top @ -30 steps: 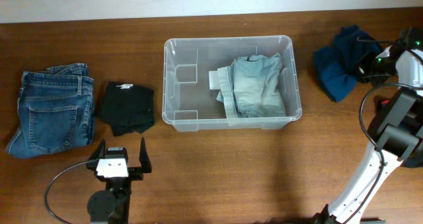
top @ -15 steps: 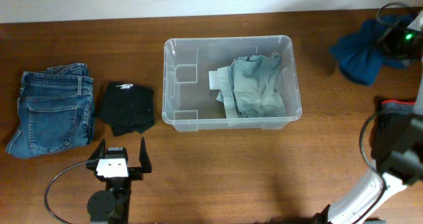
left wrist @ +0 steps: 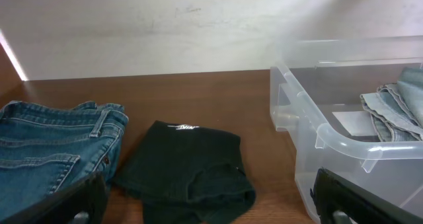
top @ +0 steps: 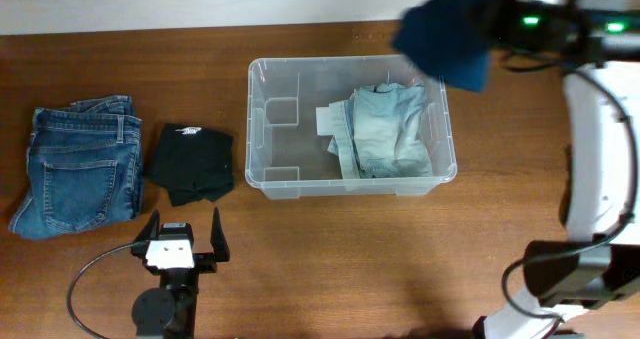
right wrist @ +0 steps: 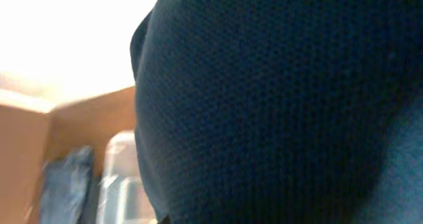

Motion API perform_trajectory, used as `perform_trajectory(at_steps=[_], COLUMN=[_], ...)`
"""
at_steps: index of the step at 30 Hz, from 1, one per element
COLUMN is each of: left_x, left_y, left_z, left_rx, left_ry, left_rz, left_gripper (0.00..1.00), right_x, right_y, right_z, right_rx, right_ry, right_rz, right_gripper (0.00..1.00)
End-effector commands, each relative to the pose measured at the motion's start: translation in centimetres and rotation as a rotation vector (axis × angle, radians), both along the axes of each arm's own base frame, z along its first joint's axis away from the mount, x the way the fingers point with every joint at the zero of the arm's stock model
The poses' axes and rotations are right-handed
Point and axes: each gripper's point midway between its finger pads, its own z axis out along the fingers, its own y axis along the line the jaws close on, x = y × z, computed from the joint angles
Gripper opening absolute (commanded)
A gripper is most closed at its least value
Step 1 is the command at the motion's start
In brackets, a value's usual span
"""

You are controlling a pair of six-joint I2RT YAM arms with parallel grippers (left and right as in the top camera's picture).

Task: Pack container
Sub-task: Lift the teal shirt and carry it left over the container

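Right gripper [top: 508,23] clamped on hanging navy garment [top: 450,29], clear container [top: 268,129] beneath and to its left, pale folded jeans [top: 385,129] inside, left gripper [top: 184,222] spread wide, black folded garment [top: 190,164] just ahead

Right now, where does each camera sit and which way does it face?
Overhead: above the table, looking straight down at container, jeans, black garment; shows open left pincer, right arm holding up a dark blue garment.
Left wrist: low, facing the wall past jeans, black garment, container; own fingers at bottom corners.
Right wrist: raised, filled by the dark blue garment; no fingers visible.
Shared: the first two both see the jeans.
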Motion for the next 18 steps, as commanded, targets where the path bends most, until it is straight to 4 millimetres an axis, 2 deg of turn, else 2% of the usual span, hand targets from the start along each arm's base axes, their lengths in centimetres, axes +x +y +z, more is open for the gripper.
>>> perform_trajectory(at_steps=[1,4,10,13,18], left_x=[0.0,0.0,0.0,0.0,0.0], left_y=[-0.1,-0.1,-0.1,-0.1,-0.1], left_z=[-0.1,-0.1,-0.1,-0.1,-0.1], left_rx=[0.014,0.014,0.014,0.014,0.014], left_ry=[-0.003,-0.003,-0.003,-0.003,-0.003], left_rz=[-0.012,-0.011,-0.011,-0.012,-0.012], left_gripper=[0.99,0.99,0.99,1.0,1.0], right_x=[-2.3,-3.2,-4.4,-5.1,-6.0], right_y=[7.3,12.0,18.3,20.5,21.8], right_z=[4.6,4.8,3.9,2.7,1.2], right_rx=[0.021,0.016,-0.033,-0.066,-0.074], right_ry=[-0.131,-0.156,-0.189,-0.186,-0.164], right_rz=[0.186,0.287,0.424,0.501,0.592], right_gripper=[0.04,0.04,0.04,0.04,0.04])
